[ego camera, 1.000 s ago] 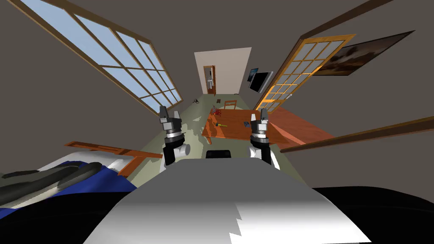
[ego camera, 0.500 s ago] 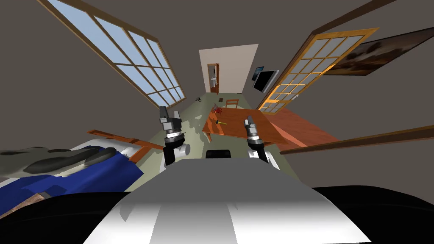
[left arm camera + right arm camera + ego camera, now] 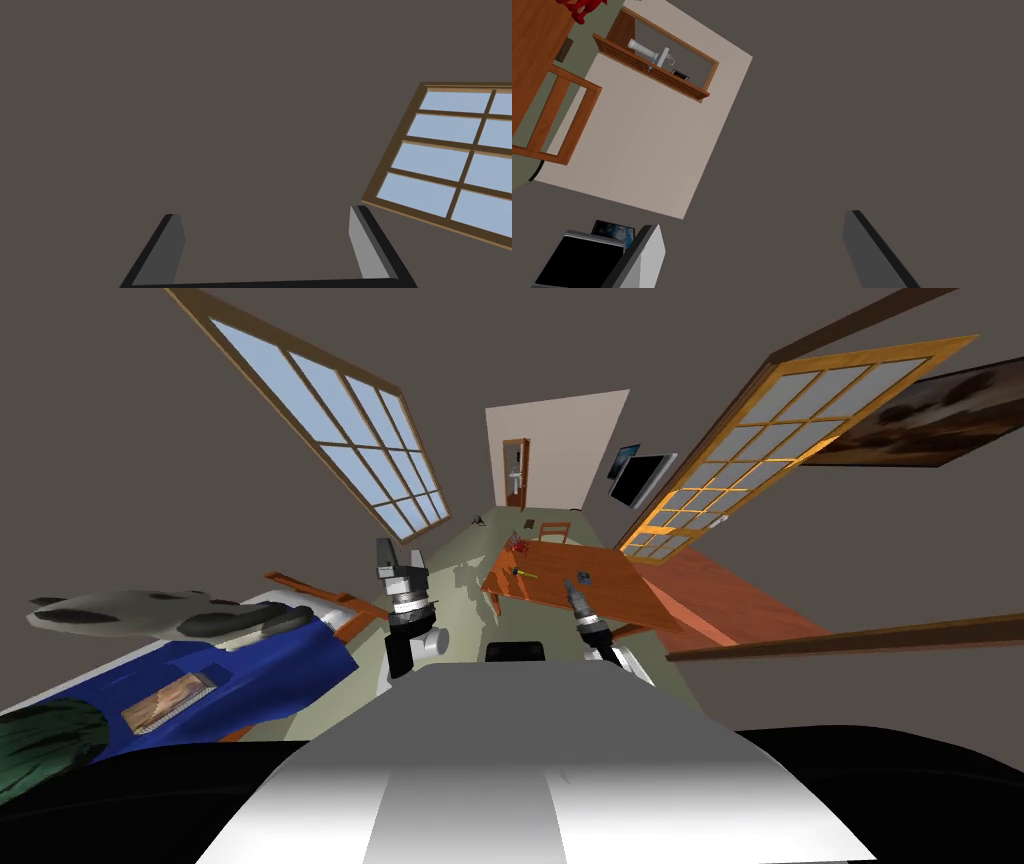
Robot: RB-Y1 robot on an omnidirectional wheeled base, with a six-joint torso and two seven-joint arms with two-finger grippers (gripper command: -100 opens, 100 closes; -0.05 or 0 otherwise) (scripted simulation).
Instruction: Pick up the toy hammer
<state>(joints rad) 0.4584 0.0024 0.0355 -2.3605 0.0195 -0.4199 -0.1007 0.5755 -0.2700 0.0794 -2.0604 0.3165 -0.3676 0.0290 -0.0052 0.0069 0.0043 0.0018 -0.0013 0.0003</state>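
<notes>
The toy hammer (image 3: 521, 575) lies on the tabletop (image 3: 610, 593) just above frame centre, so the right hand (image 3: 570, 587), fingers spread like the left hand (image 3: 400, 554), should tip down and reach over it.

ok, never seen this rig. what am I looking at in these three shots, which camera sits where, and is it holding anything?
It is a simulated robot with two arms, standing in a house. The wide, warped picture comes from a camera on its head, looking down and forward. In it you see the left gripper and the right gripper, each with two thin fingers on a dark box. The other two pictures come from a camera on each wrist, looking along that arm's gripper, so the two blades at the bottom are its own fingers. In both they stand wide apart: both grippers are open and hold nothing. Ahead is a brown table. On it lie the toy hammer, with a yellow handle, a red thing and a small dark thing. Neither gripper touches the hammer.
</notes>
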